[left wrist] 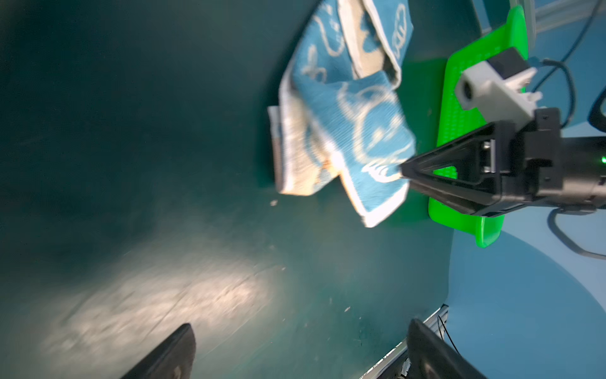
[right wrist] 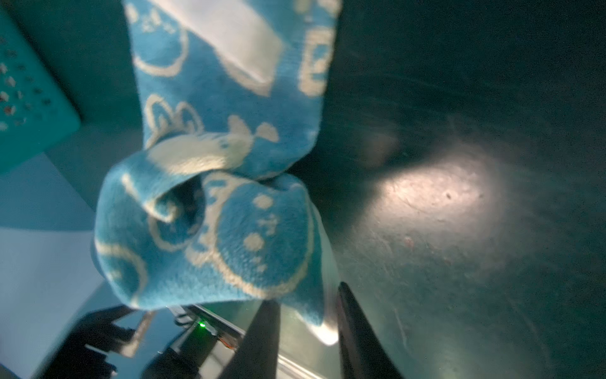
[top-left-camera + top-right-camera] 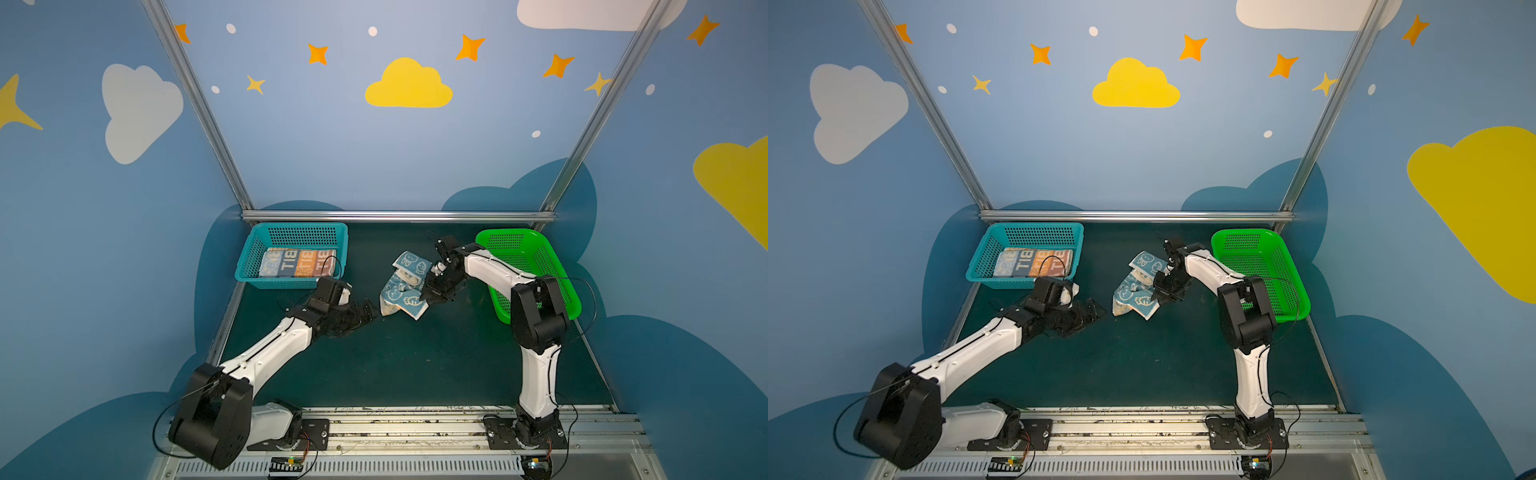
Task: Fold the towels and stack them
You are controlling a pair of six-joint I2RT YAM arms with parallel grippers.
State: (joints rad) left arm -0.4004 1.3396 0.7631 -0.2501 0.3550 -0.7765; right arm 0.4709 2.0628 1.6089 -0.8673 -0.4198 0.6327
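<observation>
item: blue-cream towel, crumpled, centre of desk. right end effector straddles its corner; pinching or loose, cannot tell. left end effector released, just beside. striped towel in teal basket. advice: secure one corner each, pull apart, flatten before folding.

We see blue walls painted with clouds and orange stars, framed by aluminium rails. Below them we find a dark green mat, where a pale patch of light glares.

lettered towel in left basket | crumpled towel between that and right basket
</observation>
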